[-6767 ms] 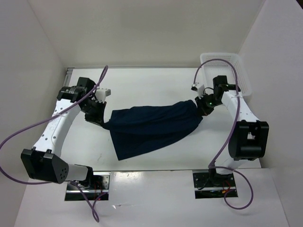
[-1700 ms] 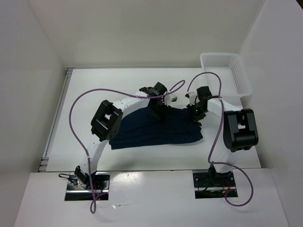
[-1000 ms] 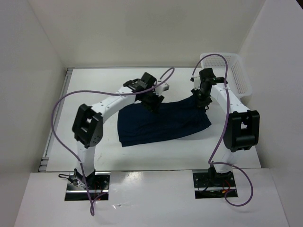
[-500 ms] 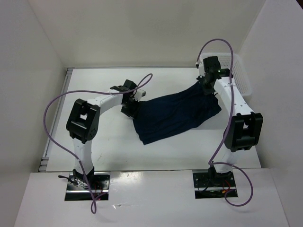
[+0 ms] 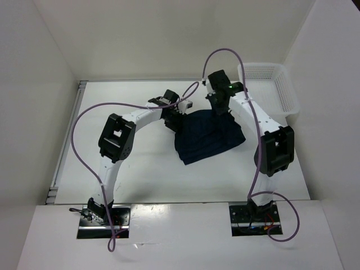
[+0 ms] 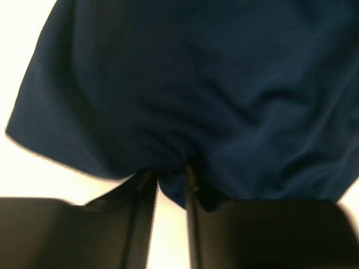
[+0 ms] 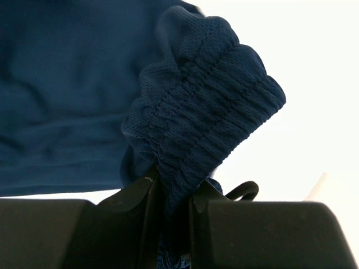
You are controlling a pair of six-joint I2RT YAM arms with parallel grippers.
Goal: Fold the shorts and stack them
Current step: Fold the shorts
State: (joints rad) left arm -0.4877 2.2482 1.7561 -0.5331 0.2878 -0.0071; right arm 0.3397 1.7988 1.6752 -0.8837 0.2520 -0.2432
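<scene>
The navy shorts (image 5: 209,136) lie bunched on the white table, right of centre. My left gripper (image 5: 174,117) is closing on the shorts' left corner, and the cloth shows between its fingers in the left wrist view (image 6: 168,179). My right gripper (image 5: 218,104) is shut on the gathered elastic waistband (image 7: 205,120) at the shorts' back edge. The rest of the cloth (image 6: 213,84) hangs and spreads below both grippers.
A white mesh basket (image 5: 269,90) stands at the back right against the wall. White walls close in the table (image 5: 135,169) on the left, back and right. Purple cables (image 5: 101,112) loop over both arms.
Both grippers have moved toward each other, the left one right and the right one left. The shorts between them have gone from stretched wide to a narrower bunched shape.
</scene>
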